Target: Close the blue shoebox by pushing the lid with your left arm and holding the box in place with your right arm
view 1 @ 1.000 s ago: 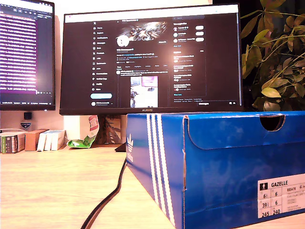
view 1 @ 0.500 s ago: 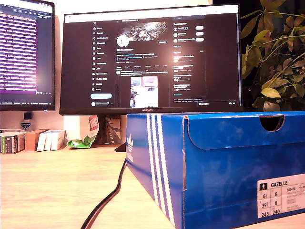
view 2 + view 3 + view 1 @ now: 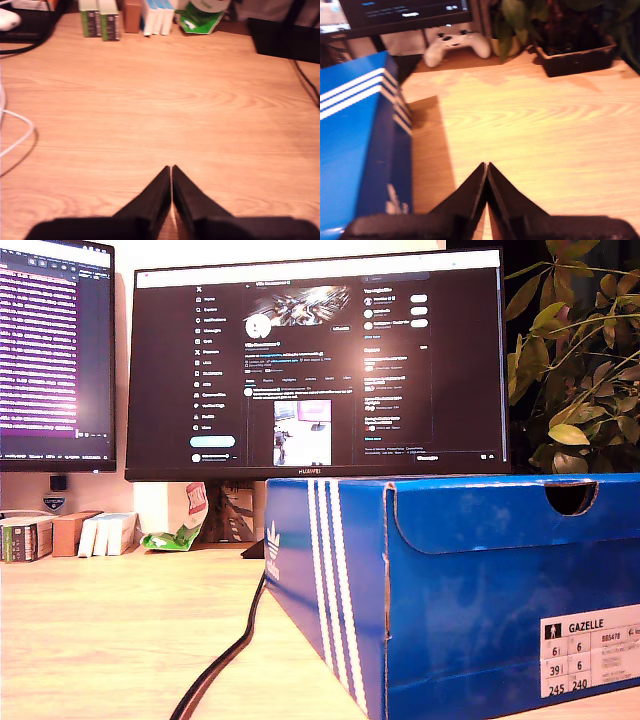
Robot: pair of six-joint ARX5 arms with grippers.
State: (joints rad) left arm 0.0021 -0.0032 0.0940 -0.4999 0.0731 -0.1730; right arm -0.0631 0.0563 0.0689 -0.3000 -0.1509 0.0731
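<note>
The blue shoebox (image 3: 450, 590) stands on the table (image 3: 100, 640), and in the exterior view its lid (image 3: 500, 510) seems to lie flat on top already, though the far edge of the lid is not visible, so this is only a judgement.

The second claw (image 3: 486, 165) is the one near the box. Its two fingers are pressed together to a point and hold nothing. From this claw the box lies just beside, to one flank and a little ahead; the striped side wall (image 3: 355, 95) runs forward along the direction in which the claw points, so the long axis of the box is about parallel to the claw. Between the claw tip and the box wall there is a strip of bare table in shadow; they do not touch.

The first claw (image 3: 171, 167) is also pressed together and empty. Ahead of it is only bare table, then a row of small cartons (image 3: 100, 17) far in front. The box does not show in its view at all, so this claw is well apart from it.

If any holding or pushing is needed, the second claw must go sideways toward the wall, while the first claw must first travel to the box.
</note>
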